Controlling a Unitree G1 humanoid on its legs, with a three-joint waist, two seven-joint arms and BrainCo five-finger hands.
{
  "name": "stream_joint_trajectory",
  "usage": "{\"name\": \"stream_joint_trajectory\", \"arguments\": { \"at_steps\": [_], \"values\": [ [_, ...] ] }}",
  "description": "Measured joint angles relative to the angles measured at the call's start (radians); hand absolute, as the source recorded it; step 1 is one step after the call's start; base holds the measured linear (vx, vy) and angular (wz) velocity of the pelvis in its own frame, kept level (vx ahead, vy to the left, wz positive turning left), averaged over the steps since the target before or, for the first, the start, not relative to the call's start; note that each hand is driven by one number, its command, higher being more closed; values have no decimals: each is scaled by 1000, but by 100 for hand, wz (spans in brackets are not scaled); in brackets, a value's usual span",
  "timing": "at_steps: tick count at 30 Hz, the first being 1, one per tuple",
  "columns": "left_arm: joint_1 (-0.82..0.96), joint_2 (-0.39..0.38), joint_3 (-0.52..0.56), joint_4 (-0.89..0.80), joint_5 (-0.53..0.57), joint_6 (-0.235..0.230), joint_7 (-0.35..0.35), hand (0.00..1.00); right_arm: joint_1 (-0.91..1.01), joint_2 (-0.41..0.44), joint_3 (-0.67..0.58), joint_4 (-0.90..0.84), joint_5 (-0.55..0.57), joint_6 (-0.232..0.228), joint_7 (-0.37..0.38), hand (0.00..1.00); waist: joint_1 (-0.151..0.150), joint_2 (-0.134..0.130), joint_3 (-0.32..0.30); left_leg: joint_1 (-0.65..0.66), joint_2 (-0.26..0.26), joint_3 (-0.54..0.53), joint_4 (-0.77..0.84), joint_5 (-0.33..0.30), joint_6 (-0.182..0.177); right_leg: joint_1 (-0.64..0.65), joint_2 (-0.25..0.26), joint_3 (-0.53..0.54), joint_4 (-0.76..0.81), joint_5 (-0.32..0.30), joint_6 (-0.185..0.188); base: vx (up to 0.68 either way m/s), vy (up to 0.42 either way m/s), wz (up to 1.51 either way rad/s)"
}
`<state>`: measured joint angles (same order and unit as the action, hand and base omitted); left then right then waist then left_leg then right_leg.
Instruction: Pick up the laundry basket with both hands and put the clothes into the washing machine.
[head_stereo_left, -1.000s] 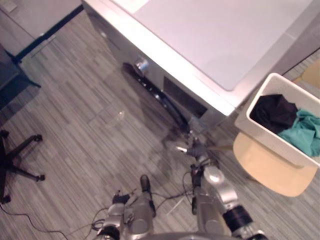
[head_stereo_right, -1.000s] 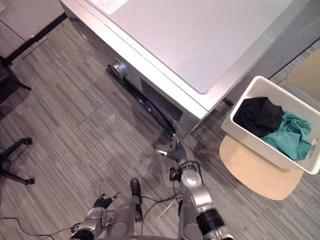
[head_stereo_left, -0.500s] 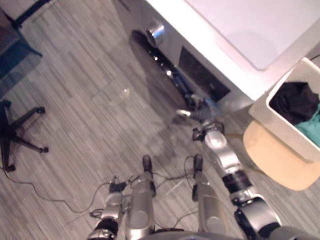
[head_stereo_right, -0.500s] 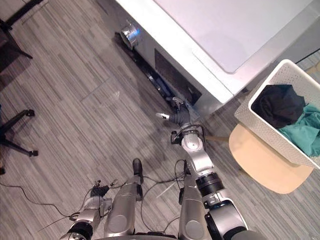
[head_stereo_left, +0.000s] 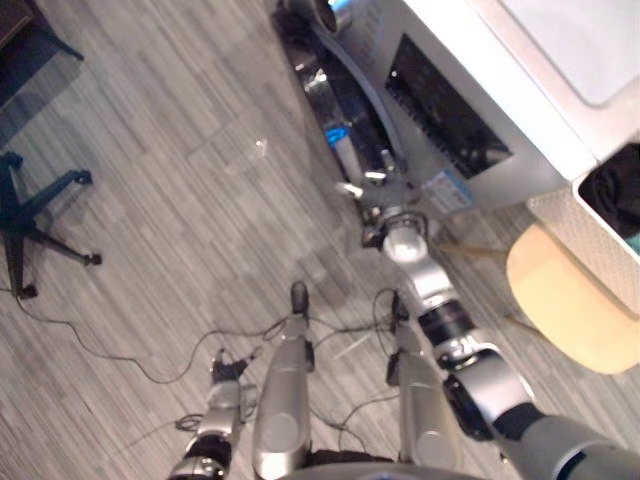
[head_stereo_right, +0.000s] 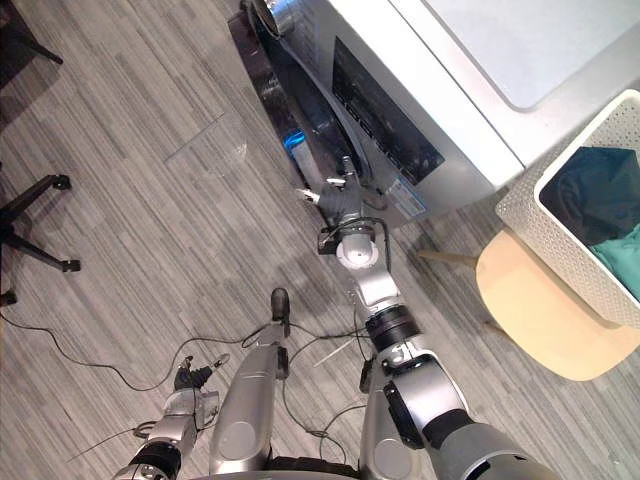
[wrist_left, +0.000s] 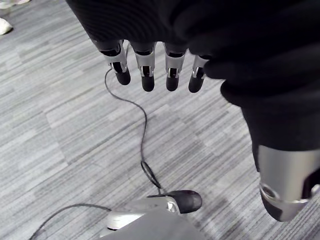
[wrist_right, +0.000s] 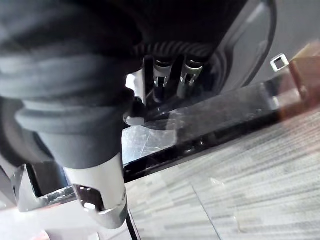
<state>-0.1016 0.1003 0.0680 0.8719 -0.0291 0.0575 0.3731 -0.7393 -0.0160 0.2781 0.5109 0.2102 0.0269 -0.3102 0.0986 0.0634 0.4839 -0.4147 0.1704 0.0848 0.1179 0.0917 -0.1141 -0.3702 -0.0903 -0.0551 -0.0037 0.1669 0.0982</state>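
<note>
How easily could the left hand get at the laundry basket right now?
Probably not: the left hand hangs low by the floor on the robot's left, while the laundry basket sits on a beige chair far off to its right.

A laundry basket (head_stereo_right: 570, 245) and a washing machine (head_stereo_right: 450, 70).
The white basket, dark and teal clothes (head_stereo_right: 603, 190) inside, sits well right of the right hand (head_stereo_right: 343, 200); the silver machine's dark door (head_stereo_right: 305, 105) is just beside it.

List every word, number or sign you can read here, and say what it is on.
No text can be read in these pictures.
Dark control panel on the washing machine: marks too small to read.
Blue and white sticker on its front: blurred, unreadable.
</note>
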Motion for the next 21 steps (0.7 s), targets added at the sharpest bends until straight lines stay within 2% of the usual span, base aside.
{"name": "stream_joint_trajectory", "arguments": {
  "at_steps": [2,7,11,15,17,18,19,21],
  "values": [
    [0,0,0,-3,0,0,0,0,7,15,60,27,9,1,15,0,0,0,-1,15,0,-3,3,0,0,21,0,0,0,-3,1,35,-14,11],
    [0,-15,-1,-10,0,-2,0,0,23,54,235,31,13,4,130,0,22,1,-22,53,2,-19,0,-1,0,70,2,-21,2,-20,-7,-9,-27,14],
    [17,-20,0,-11,3,5,-2,0,120,53,285,-27,10,4,187,0,26,-25,-87,76,-1,-20,-13,-2,3,89,-4,-30,12,-30,-2,-21,-6,10],
    [19,-18,-28,-27,20,12,-5,0,302,-14,253,-162,14,1,218,0,-5,-62,-126,100,-5,21,-22,-3,4,87,-14,0,23,-34,3,-34,9,-15],
    [18,-19,-35,-61,23,15,-25,0,464,-69,165,-260,12,0,228,0,-36,-86,-140,124,-10,51,-47,-3,4,83,-18,27,19,-32,9,-29,12,-29],
    [17,-19,-36,-70,23,16,-26,0,506,-83,136,-276,11,1,228,0,-40,-91,-143,130,-11,58,-52,-3,4,83,-18,35,17,-32,10,-15,7,-26],
    [17,-18,-35,-96,22,18,-26,0,590,-114,66,-307,1,2,228,0,-60,-99,-150,136,-12,66,-53,-4,3,83,-18,46,13,-33,11,-10,2,-26],
    [17,-17,-33,-128,20,18,-26,0,720,-143,-52,-348,-23,3,228,0,-80,-104,-174,139,-12,82,-66,-7,-1,76,-17,59,3,-31,13,3,-5,-22]
  ]
}}
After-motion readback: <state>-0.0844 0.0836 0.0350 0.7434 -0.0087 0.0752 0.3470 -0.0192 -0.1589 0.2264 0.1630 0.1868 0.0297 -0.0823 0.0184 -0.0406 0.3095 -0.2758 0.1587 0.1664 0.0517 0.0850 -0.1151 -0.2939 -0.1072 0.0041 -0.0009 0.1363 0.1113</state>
